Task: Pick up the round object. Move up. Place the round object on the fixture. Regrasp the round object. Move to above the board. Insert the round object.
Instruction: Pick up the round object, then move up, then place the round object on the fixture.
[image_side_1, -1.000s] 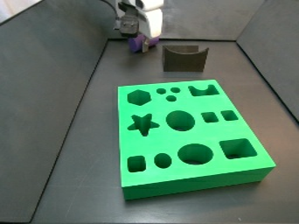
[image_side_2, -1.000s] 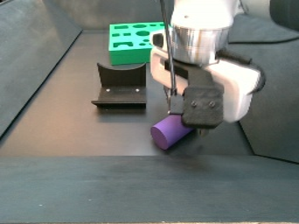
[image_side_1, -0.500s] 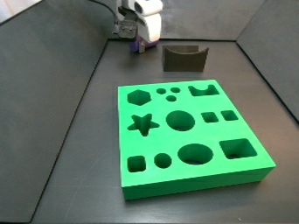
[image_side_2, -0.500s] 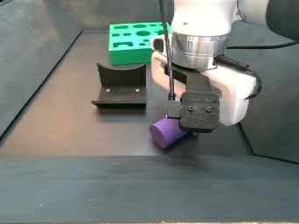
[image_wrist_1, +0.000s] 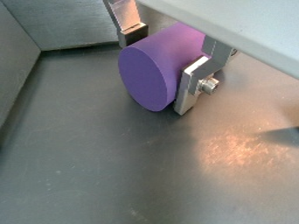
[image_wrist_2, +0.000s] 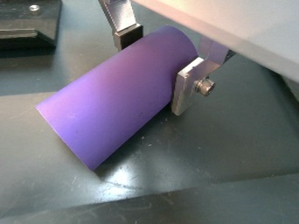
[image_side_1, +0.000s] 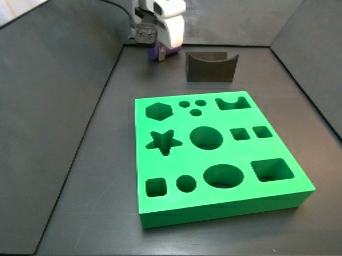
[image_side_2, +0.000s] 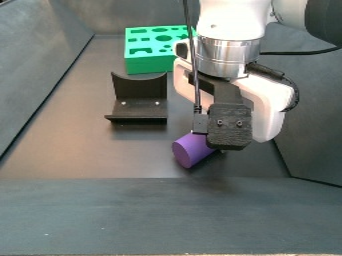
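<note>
The gripper is low over the bench, its fingers clamped on the purple peg, beside the fixture.

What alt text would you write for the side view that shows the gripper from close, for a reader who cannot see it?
The gripper is shut on the round object, a purple peg lying tilted on the dark floor. Behind it stands the fixture, and farther back the board.

The robot's arm reaches straight down, its gripper low over the desk. In both wrist views the silver fingers press against either side of the round object, clamping it.
</note>
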